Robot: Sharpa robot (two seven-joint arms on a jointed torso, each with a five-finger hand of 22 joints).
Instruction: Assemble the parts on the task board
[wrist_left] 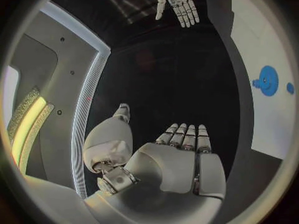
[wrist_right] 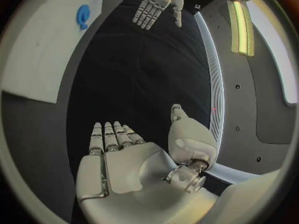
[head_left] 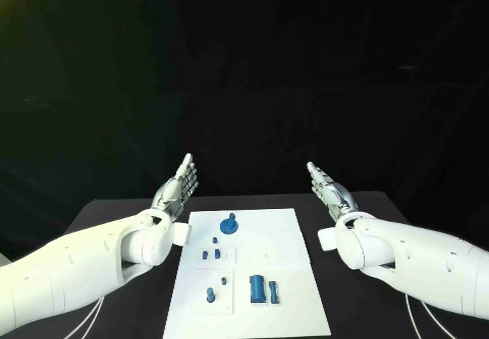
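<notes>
The white task board (head_left: 285, 240) lies in the middle of the black table. On it stand a blue gear-like disc (head_left: 231, 225), three small blue pegs (head_left: 211, 254), two more small pieces (head_left: 212, 293) and two taller blue blocks (head_left: 263, 288). My left hand (head_left: 177, 187) is raised beside the board's far left corner, flat and open, holding nothing. My right hand (head_left: 329, 188) is raised beside the far right corner, likewise flat and empty. The left wrist view shows my left hand (wrist_left: 181, 159), the right hand (wrist_left: 179, 2) opposite and the blue disc (wrist_left: 268, 79). The right wrist view shows my right hand (wrist_right: 124, 159).
The black table (head_left: 122, 212) reaches past the board on both sides. Both white forearms lie along the board's left and right edges. Behind the table the room is dark.
</notes>
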